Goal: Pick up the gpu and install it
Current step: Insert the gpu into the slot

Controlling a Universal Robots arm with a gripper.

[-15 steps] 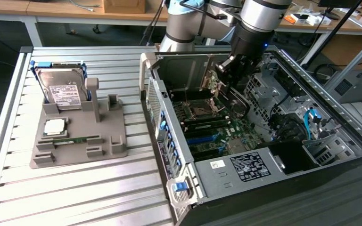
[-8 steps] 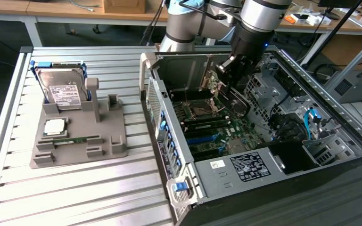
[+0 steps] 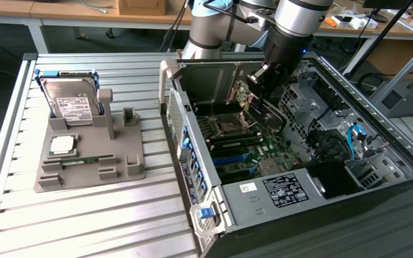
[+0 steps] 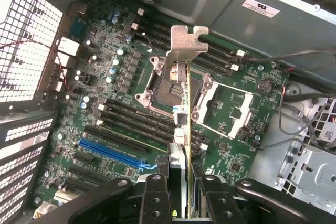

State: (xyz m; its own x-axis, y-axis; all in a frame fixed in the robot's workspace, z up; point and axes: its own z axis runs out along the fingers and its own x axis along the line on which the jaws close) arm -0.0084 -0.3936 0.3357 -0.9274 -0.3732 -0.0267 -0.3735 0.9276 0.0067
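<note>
Two black fingers [image 4: 156, 195] pinch the gpu [image 4: 182, 114] between them, gripping the card by its near end. The card runs edge-on away from the wrist camera, with its silver bracket [image 4: 187, 43] at the far end.

We find the gpu in the air inside the open computer case [image 3: 192, 115], held clear above the motherboard [image 4: 105, 103]. In the wrist view its line crosses over the empty processor socket [image 4: 157, 80]. The blue expansion slot [image 4: 113, 153] lies off to one side, apart from the card.

Exterior view: the arm [image 3: 292, 24] reaches down into the case from its far side. The case lies on its side, open face up, along the counter's [image 3: 84, 226] edge on the exterior view's right. A power supply [image 3: 285, 191] sits in the case's near end.

Toward the counter's edge on the exterior view's left we note a grey holder [image 3: 124, 172]. A hard drive [image 3: 73, 107] stands upright at its far end. A square processor chip [image 3: 63, 144] lies flat in front of the drive, and a small green memory stick [image 3: 84, 159] lies nearer again. All three are well apart from the fingers.
</note>
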